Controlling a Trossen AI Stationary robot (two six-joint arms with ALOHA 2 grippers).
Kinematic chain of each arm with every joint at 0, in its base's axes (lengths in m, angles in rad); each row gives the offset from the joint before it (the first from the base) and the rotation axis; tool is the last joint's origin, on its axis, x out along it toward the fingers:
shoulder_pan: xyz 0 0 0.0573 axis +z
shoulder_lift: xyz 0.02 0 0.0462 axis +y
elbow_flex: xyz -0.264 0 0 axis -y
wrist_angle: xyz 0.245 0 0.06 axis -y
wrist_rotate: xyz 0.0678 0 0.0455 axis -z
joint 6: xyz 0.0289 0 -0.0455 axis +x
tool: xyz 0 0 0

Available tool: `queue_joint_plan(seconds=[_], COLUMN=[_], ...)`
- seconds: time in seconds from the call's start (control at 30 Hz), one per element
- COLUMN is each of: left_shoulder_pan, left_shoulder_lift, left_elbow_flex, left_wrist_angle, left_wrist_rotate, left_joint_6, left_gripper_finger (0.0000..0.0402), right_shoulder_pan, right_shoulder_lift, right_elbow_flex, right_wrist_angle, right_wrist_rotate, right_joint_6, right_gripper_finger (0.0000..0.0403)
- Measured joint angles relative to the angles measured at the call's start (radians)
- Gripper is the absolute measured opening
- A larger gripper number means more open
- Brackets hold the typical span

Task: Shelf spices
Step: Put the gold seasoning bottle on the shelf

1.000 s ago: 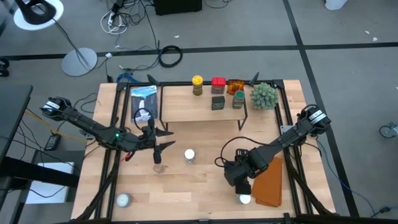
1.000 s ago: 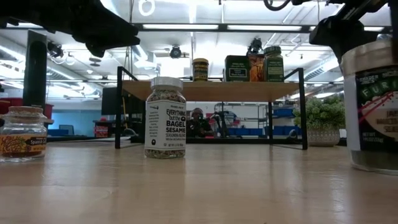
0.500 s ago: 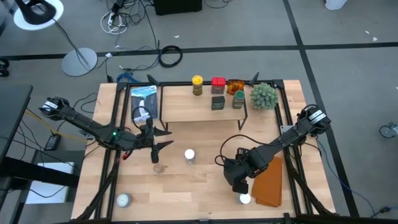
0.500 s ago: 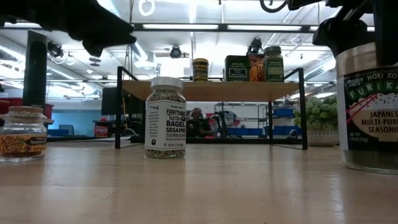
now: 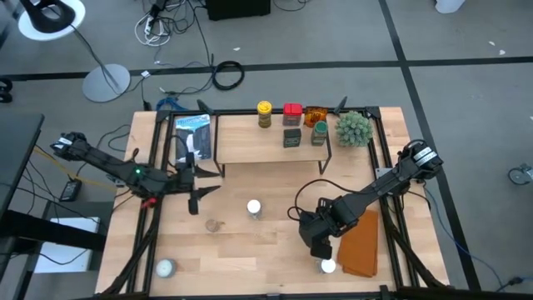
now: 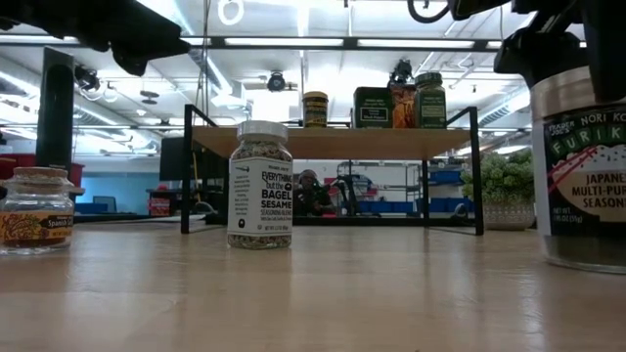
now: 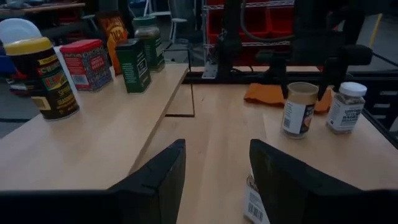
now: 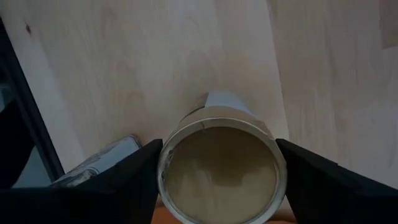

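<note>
From above, the right gripper point(image 5: 321, 247) hides most of a jar point(image 5: 327, 266) by the orange cloth point(image 5: 360, 243). The left gripper point(image 5: 193, 185) is spread, holding nothing.

Down low, the furikake jar point(image 6: 585, 166) is cut off at the edge.

The left wrist view shows spices point(image 7: 87, 63) on the shelf point(image 7: 74, 143).

In the right wrist view, the fingers point(image 8: 124, 180) stand either side of the jar; they pinch it.

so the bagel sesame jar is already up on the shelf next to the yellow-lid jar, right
Not quite. The bagel sesame jar stands on the table, in front of the shelf, not on it. The low view shows this. The yellow-lid jar is up on the shelf, as you say.
</note>
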State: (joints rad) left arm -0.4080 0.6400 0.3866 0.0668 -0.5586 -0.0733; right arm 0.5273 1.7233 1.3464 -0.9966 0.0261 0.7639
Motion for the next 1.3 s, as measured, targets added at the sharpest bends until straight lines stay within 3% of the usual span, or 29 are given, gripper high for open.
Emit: queue_joint_plan(seconds=[0.27,0.53,0.8,1.13,1.3], left_shoulder_pan=[0.000,0.000,0.000,0.000,0.000], left_shoulder_lift=[-0.022,-0.026,-0.033,-0.033,-0.033], left_elbow_flex=[-0.050,-0.209,-0.212,-0.212,-0.212], left_wrist_angle=[0.033,0.321,0.334,0.330,0.331], left_wrist_rotate=[0.060,0.063,0.063,0.135,0.171], left_joint_6=[0.011,-0.010,-0.013,-0.063,-0.070], left_gripper_finger=[0.0184,0.0184,0.0184,0.0184,0.0184], right_shoulder_pan=[-0.035,-0.116,-0.277,-0.536,-0.619], right_shoulder_lift=[0.000,0.000,0.000,0.000,0.006], right_elbow_flex=[0.037,0.245,0.464,0.545,0.547], right_wrist_angle=[-0.034,-0.138,-0.228,-0.075,0.030], right_wrist_rotate=[-0.004,0.067,0.170,0.167,0.111], right_joint_6=[-0.032,-0.174,-0.375,-0.663,-0.765], right_gripper_finger=[0.0279,0.0279,0.0279,0.0279,0.0280])
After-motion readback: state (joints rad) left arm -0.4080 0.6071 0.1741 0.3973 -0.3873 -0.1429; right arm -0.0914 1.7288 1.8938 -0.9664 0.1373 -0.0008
